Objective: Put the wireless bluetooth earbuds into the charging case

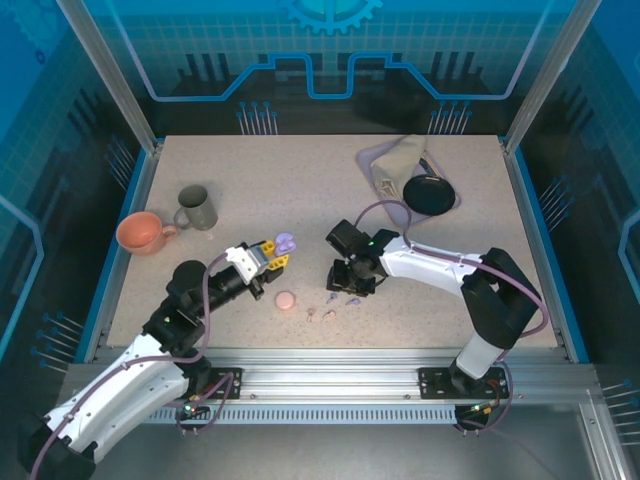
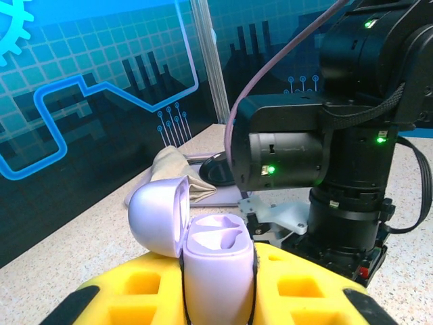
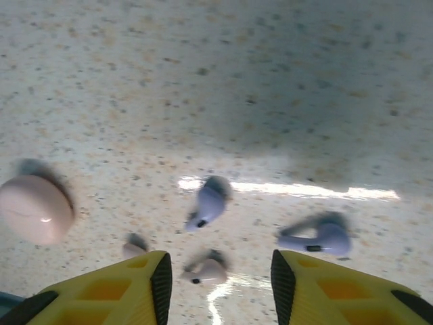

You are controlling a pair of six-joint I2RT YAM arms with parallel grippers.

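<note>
My left gripper is shut on a lavender charging case, held upright off the table with its lid flipped open and both sockets empty. My right gripper hangs low over the loose earbuds with its jaws apart. A pale pink earbud lies on the table between its fingertips, and another pink one lies just left of the left finger. Two lavender earbuds lie slightly farther out. In the top view the earbuds are scattered near the table's front.
A closed pink case sits left of the earbuds. A black pan and a beige cloth lie at the back right. An orange mug and a grey mug stand at the left.
</note>
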